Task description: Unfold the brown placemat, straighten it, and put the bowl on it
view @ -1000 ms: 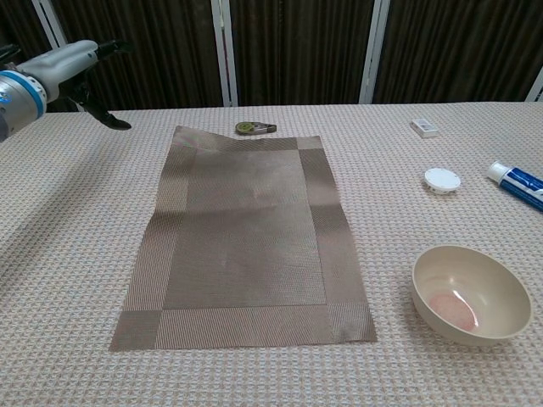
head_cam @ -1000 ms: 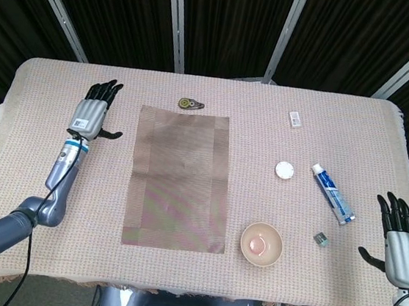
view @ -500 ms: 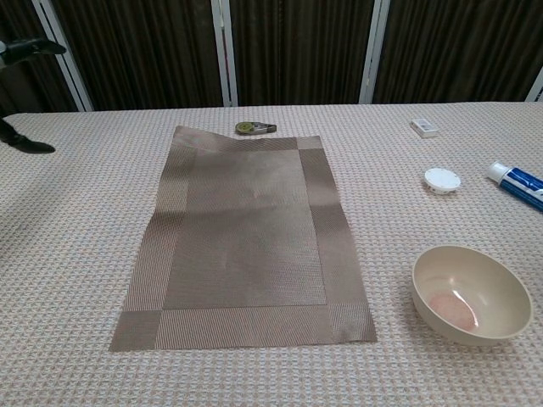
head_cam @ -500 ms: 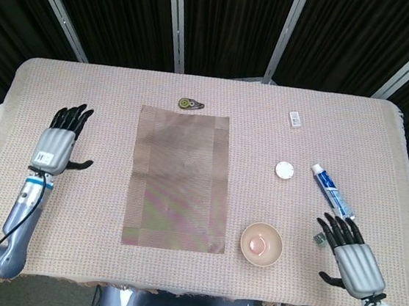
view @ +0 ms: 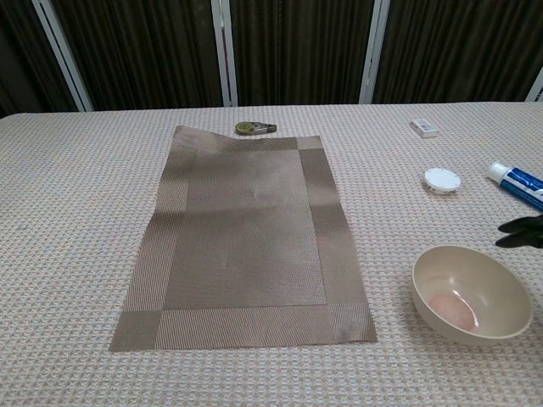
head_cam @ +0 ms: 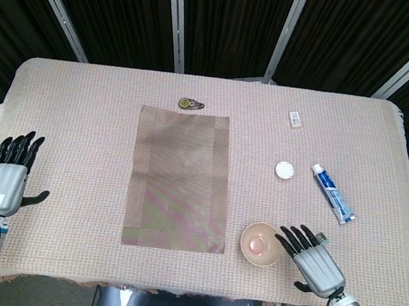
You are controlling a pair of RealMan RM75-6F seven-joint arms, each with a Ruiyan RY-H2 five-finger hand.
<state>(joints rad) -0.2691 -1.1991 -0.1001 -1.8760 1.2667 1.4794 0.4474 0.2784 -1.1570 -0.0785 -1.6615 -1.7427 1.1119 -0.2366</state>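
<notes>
The brown placemat (head_cam: 179, 178) (view: 246, 236) lies unfolded and flat in the middle of the table, long side running front to back. The beige bowl (head_cam: 261, 243) (view: 472, 293) stands upright on the tablecloth to the mat's right, near the front edge, apart from the mat. My right hand (head_cam: 312, 258) hovers just right of the bowl, fingers spread, holding nothing; only its dark fingertips (view: 523, 231) show at the chest view's right edge. My left hand (head_cam: 7, 178) is open at the table's far left edge, far from the mat.
A small tape dispenser (head_cam: 190, 104) lies just behind the mat's far edge. A white round cap (head_cam: 285, 170), a blue-and-white tube (head_cam: 332, 193) and a small white box (head_cam: 295, 118) lie on the right half. The woven tablecloth (head_cam: 84, 110) covers the table.
My left hand has drawn back from beside the mat's far left corner to the front left edge. My right hand has moved left to just beside the bowl, next to the small grey item.
</notes>
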